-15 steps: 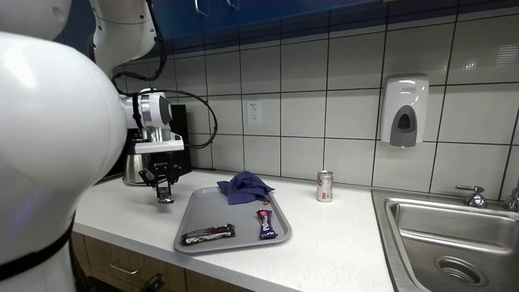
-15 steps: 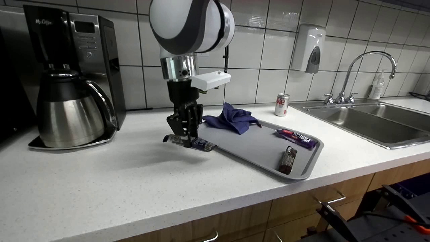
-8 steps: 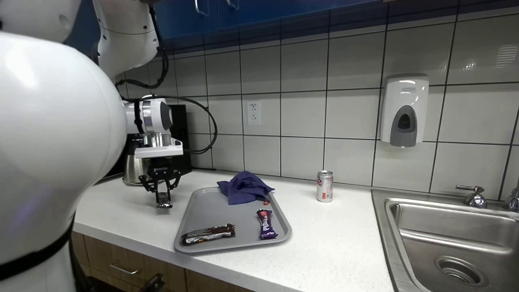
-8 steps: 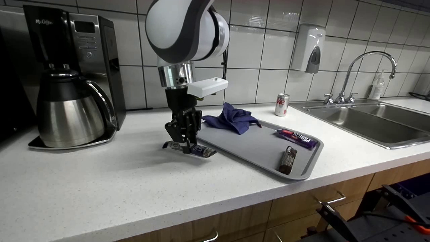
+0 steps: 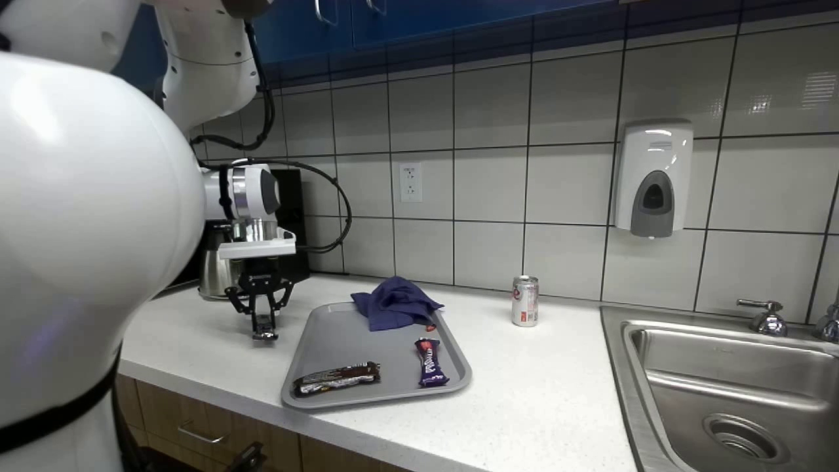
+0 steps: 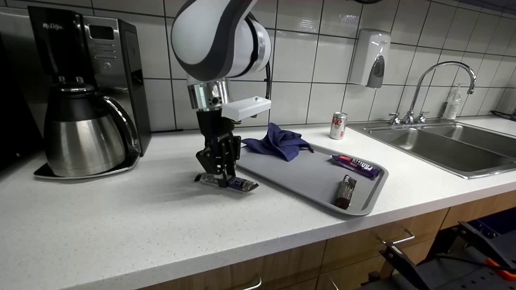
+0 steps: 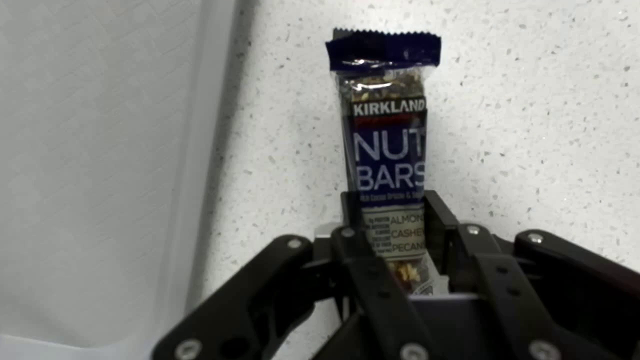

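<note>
Nut bar point(image 7: 390, 165): clasped near the middle, low over the counter point(image 6: 121, 225), just beside the tray point(image 6: 290, 171)

Move slowly this near the counter. In an exterior view, impossible to tell a faint gap from light contact; so, as a judgement, best to avoid any sudden dip and the risk of crushing the wrapper.

Mind the tray as well: apart from the bar, but with the blue end nearest the rim in the wrist view. Wise to swing wide of that edge in any sideways move, and of the rumpled cloth point(image 6: 278, 141) at the wall side.

Next in size, the gripper point(image 7: 393, 212): drawn in to a narrow opening, only as wide as the bar, and grasping nothing else.

Then the bar itself, printed face toward the wrist camera, both ends jutting past the grip (lower end partly hidden in that view). Probably best to hold level, without squeezing harder. Of similar size, lying on the tray well apart from the grip: a purple bar point(image 6: 356, 166) and a brown bar point(image 6: 346, 192).

Smallest, the fingers point(image 7: 440, 210): one against each long side, roughly opposite, with no slack to see.
</note>
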